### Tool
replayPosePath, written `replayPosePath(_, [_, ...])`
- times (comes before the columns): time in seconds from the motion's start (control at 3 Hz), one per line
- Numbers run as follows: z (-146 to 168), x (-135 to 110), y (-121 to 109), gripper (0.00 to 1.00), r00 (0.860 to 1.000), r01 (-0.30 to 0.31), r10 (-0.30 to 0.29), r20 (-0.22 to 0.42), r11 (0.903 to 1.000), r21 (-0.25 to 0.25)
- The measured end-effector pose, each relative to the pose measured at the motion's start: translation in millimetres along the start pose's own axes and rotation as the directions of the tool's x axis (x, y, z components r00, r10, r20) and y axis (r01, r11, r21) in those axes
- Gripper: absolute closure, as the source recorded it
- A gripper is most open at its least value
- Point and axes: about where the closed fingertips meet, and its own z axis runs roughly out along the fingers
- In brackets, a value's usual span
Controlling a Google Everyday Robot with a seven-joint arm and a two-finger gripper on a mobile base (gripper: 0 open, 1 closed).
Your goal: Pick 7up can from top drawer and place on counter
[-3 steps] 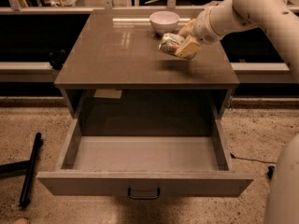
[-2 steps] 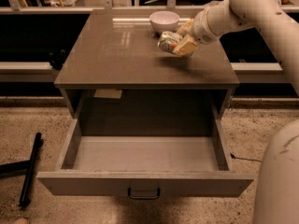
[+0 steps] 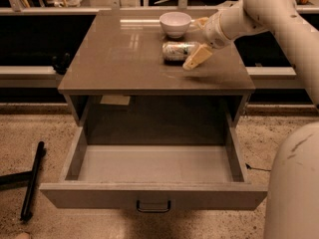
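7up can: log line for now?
7up can: on its side on counter | claw: open, at can's end | top drawer: open, empty

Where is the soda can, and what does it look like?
Look at the grey-brown counter above the open drawer. Near its back right, the 7up can lies on its side before the white bowl, by the robot's open pincer. It alone is silvery with a green band.

You've got a smooth cream-white arm (image 3: 264, 6), fat rounded tube links, darker seam ring at the wrist. The gripper (image 3: 195, 43) sits over the counter (image 3: 124, 68), back right, its two tan wedge fingers (image 3: 197, 58) spread apart. Rounded white body shell (image 3: 294, 183) bottom right, faint scuffs.
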Motion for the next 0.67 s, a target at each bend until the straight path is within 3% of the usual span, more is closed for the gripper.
replayPosePath(0.33, [-12.2, 7.9, 3.4, 0.0, 1.0, -0.015, 0.015, 0.011, 0.9999, 0.009])
replayPosePath(0.67, [-53.7, 31.2, 12.2, 0.0, 0.997, -0.071, 0.069, 0.034, 0.9955, 0.063])
